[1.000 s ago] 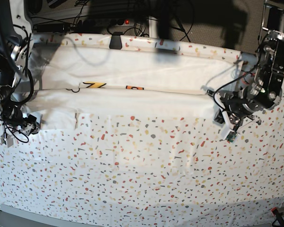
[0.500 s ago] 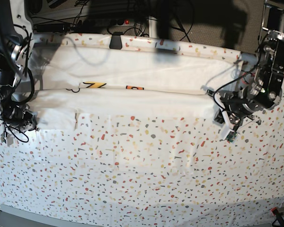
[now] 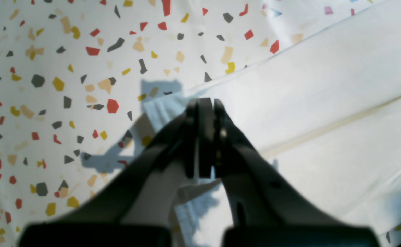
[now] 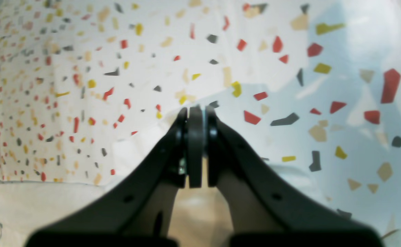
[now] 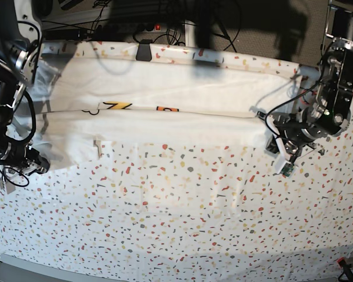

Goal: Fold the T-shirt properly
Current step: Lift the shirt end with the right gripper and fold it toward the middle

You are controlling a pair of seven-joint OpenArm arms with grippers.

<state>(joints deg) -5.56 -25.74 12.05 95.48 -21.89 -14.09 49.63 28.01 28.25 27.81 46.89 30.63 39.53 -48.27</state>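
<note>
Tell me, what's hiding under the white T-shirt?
Under the T-shirt lies the speckled table cover, showing all around it. Most of the shirt's print is folded inside; only a bit of yellow and orange peeks out at the fold.

My left gripper [image 3: 203, 103] rises from the bottom centre of the frame, its two dark jaws pressed together with a thin fold of white cloth caught between them, the pale edge showing in the slit just below the tips. That cloth is the T-shirt [image 3: 323, 103], which fills the right half of the frame as plain white fabric, with a seam or fold line running diagonally from the centre toward the right edge. A corner of it pokes out just left of my fingertips. The speckled table cover [image 3: 66, 51] takes up the left and top of the frame, and my gripper's shadow falls across it at centre left.
</note>
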